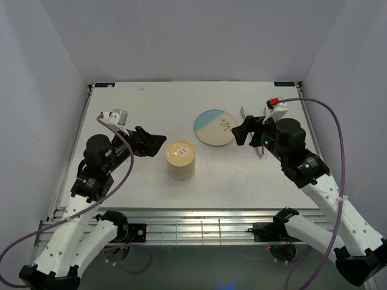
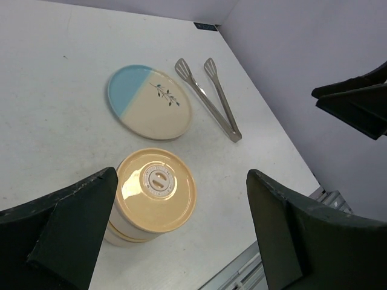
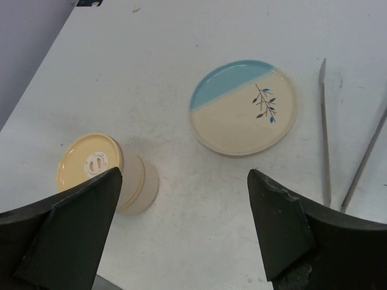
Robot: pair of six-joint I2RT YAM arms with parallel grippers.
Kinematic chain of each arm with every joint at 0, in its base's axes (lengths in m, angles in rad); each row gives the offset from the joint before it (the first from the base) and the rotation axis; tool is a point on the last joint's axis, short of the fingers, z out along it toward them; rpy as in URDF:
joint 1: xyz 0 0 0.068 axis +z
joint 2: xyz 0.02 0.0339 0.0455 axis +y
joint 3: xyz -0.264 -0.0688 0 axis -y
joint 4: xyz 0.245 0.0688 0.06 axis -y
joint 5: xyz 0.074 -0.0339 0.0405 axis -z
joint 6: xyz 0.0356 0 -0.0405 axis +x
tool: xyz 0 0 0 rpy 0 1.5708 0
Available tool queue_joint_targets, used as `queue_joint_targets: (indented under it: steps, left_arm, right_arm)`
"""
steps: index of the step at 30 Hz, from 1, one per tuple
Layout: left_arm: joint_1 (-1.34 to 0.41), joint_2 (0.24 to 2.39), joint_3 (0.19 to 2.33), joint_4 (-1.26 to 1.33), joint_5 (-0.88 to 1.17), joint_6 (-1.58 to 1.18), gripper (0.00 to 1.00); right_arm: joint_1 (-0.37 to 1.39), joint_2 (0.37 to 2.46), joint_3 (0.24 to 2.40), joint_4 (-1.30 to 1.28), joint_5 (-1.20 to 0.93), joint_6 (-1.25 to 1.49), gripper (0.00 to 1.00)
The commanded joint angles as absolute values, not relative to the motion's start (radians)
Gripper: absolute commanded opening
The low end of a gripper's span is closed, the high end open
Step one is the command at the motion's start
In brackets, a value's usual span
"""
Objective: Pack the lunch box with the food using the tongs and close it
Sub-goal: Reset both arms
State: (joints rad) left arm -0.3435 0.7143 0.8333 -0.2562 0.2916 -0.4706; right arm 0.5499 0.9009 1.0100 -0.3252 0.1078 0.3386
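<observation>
Seemingly done: the short round wood-lidded lunch box (image 1: pixel 181 159) stands closed, the cream-and-blue round plate (image 1: pixel 214 127) at its 1 o'clock is bare, the slim silver metal tongs (image 2: pixel 208 99) lie on the surface, and the left pincer (image 1: pixel 155 142) and right pincer (image 1: pixel 242 134) are both released.

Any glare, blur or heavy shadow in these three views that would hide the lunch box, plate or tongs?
Top view: even light, soft shadows, lunch box sharp. Left wrist: sharp, mild sheen on the lid, plate and tongs clear. Right wrist: no glare, faint shadow beside the lunch box, tongs cut by the frame edge.
</observation>
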Motion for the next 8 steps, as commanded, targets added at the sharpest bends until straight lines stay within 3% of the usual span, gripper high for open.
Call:
queue_joint_targets:
  steps: [1,8]
  left_arm:
    - [-0.348,0.684,0.773,-0.244,0.27,-0.457,0.98]
    - [-0.347,0.649,0.756,-0.222,0.288,-0.474,0.98]
  right_arm:
    - [0.551,0.807,0.943,-0.265,0.206,0.304,0.9]
    - [0.552,0.753,0.919,-0.273,0.215,0.298,0.9]
